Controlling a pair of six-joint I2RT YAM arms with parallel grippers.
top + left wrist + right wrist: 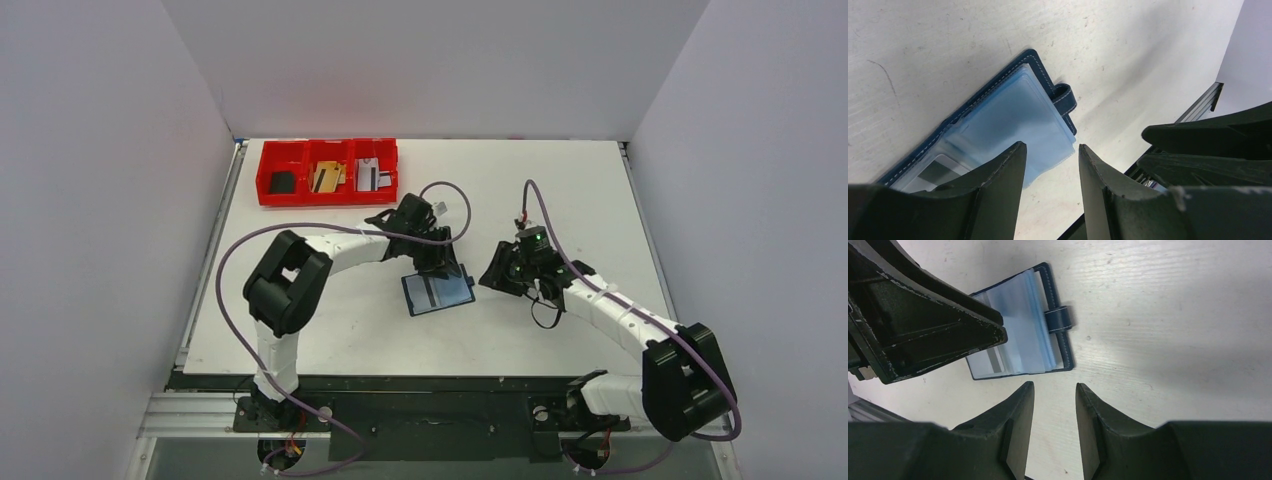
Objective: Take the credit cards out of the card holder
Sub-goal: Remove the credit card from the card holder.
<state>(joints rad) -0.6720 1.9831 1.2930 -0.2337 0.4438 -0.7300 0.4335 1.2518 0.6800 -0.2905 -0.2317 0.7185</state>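
Observation:
The card holder [437, 292] lies open on the white table, a navy wallet with pale blue sleeves [1013, 112] and a strap tab [1058, 320]. A pale card with a grey stripe [989, 361] shows inside one sleeve. My left gripper [443, 268] hovers over the wallet's far edge, open, with nothing between its fingers [1050, 146]. My right gripper [490, 275] hangs just right of the wallet, also open and empty [1054, 385]. A black card [283, 182], a gold card [326, 177] and a silvery card [370, 177] lie in the red tray.
The red three-compartment tray [300, 199] sits at the table's far left. White walls close in the table on three sides. The left gripper's dark body [923, 325] fills the upper left of the right wrist view, close beside the wallet.

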